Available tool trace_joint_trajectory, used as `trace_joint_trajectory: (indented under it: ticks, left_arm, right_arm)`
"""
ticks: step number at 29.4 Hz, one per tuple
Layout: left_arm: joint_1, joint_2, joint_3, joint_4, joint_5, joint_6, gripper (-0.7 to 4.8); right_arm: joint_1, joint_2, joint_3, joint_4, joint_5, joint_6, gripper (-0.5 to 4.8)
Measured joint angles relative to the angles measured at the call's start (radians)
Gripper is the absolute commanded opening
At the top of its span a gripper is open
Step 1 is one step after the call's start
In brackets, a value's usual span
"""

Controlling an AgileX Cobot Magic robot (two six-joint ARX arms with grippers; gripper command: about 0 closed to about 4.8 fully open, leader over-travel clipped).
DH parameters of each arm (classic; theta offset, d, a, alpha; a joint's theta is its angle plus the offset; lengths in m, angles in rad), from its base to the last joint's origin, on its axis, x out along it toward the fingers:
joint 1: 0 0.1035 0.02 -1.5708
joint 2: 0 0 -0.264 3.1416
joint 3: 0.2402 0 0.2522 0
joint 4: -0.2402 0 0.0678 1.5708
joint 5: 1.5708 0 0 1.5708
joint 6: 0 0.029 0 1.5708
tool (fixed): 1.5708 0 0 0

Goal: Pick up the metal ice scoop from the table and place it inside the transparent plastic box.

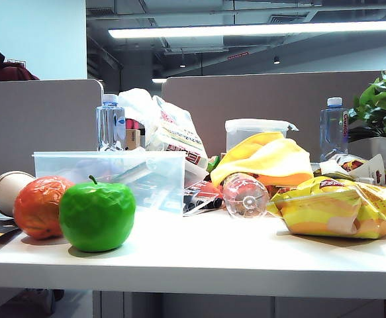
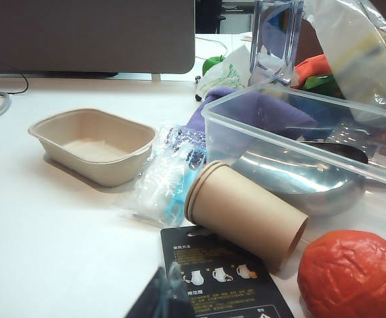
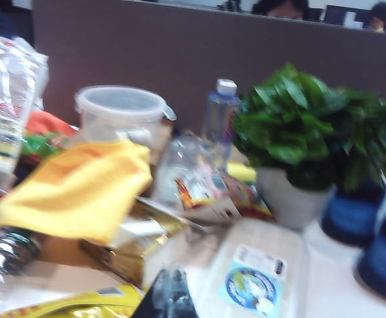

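Neither pincer appears in the exterior view. At the lower edge of the right wrist view a dark, blurred shape is the right pincer (image 3: 169,298); its fingers are clenched together with nothing between them. The left pincer (image 2: 159,298) shows only as a dark sliver at the lower edge of the left wrist view, and whether it is released or clenched cannot be told; it touches nothing visible.

The metal ice scoop (image 2: 298,175) already lies inside the transparent plastic box (image 2: 245,132), its shiny bowl resting against the near wall. In the exterior view the box (image 1: 106,169) stands on the white worktop (image 1: 199,255) behind a green apple (image 1: 97,215) and an orange fruit (image 1: 37,207).

A tan paper cup (image 2: 245,215) lies on its side just beside the box, next to a beige paper tray (image 2: 93,144). Further right sit a yellow cloth (image 1: 269,159), a toppled bottle (image 1: 245,195), a yellow snack bag (image 1: 341,209), a lidded clear tub (image 1: 255,132), two upright water bottles and a potted plant (image 1: 381,106). Grey partitions stand behind, under a ceiling strip light.
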State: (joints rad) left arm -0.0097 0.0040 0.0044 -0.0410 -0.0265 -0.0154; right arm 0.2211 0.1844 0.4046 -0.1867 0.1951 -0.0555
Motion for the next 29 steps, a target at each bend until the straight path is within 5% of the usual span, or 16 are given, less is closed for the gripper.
trace_joint_trajectory:
  ticks: [10, 15, 29]
  left_arm:
    - [0.000, 0.001, 0.000, 0.000, 0.000, 0.000, -0.05]
    - [0.000, 0.001, 0.000, 0.000, 0.000, 0.000, -0.05]
    - [0.000, 0.001, 0.000, 0.000, 0.000, 0.000, -0.05]
  right_arm:
    - [-0.202, -0.187, -0.209, 0.096, -0.087, 0.107, -0.05]
    - [-0.218, -0.182, -0.280, 0.130, -0.169, 0.114, -0.05]
    - [-0.218, -0.181, -0.399, 0.244, -0.177, 0.204, -0.05]
